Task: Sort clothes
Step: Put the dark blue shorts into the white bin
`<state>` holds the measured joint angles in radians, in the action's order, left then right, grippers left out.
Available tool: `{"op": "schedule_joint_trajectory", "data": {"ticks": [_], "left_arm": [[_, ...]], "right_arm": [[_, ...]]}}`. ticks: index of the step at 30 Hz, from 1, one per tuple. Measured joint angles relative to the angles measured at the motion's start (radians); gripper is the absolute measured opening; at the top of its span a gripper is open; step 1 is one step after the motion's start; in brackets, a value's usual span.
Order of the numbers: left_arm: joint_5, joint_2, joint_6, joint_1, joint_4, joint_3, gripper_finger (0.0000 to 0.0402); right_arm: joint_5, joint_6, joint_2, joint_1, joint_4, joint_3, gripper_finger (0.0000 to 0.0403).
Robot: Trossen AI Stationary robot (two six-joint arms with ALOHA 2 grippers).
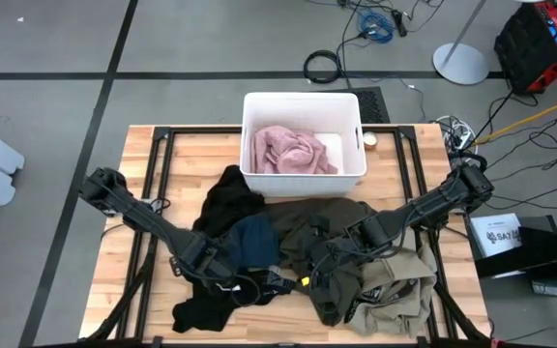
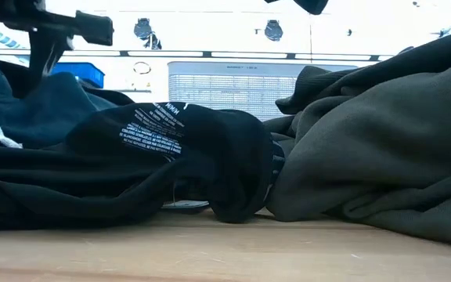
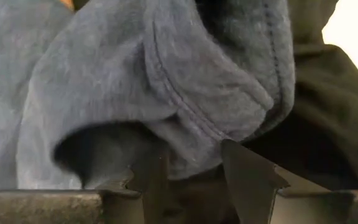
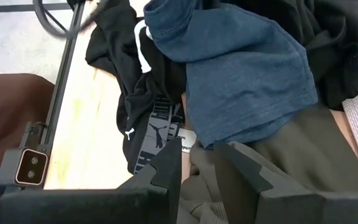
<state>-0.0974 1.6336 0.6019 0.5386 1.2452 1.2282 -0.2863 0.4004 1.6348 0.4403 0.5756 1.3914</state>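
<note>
From the overhead view I see both arms reaching in from the table's outer edges toward the pile in the lower middle of the frame. The left arm runs diagonally from the left side, and the left gripper [image 1: 222,259] sits low at the dark blue garment [image 1: 256,242]. Through its wrist camera, the left gripper [image 3: 191,180] has its fingers standing apart with a fold of the blue cloth hanging into the gap; I cannot tell whether they are actually pinching it. The right arm comes in from the right side, and the right gripper [image 1: 329,259] is held well above the dark olive-green garment [image 1: 322,237]. In its wrist view the right gripper [image 4: 197,168] shows a narrow gap between the fingers, with olive fabric well below the tips; it does not have hold of that fabric.

The table-level view is mostly blocked by a black garment [image 2: 186,157] with white printed text and by the olive cloth at the right. A second black piece [image 1: 228,198] lies at the upper left of the pile, and the khaki-tan garment [image 1: 399,290] lies at the lower right, partly under the olive one.

The white bin [image 1: 303,103] stands at the top centre of the wooden table [image 1: 143,184], holding the pale pink garment [image 1: 288,152], bunched toward its left side.
</note>
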Motion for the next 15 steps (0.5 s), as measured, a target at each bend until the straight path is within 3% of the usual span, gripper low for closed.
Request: {"op": "schedule_joint_trajectory", "data": {"ticks": [6,12,15], "left_arm": [[0.004,0.067,0.035,-0.007,-0.040,0.000,0.0143],[-0.059,0.077,0.031,-0.008,-0.030,0.008,0.0024],[-0.144,0.073,-0.011,-0.011,-0.023,0.042,0.0010]], "right_arm": [[0.000,0.000,0.000,0.000,0.000,0.000,0.0084],[0.000,-0.036,0.000,0.000,0.003,0.000,0.0084],[-0.003,-0.102,0.000,-0.004,0.004,0.000,0.0084]]}}
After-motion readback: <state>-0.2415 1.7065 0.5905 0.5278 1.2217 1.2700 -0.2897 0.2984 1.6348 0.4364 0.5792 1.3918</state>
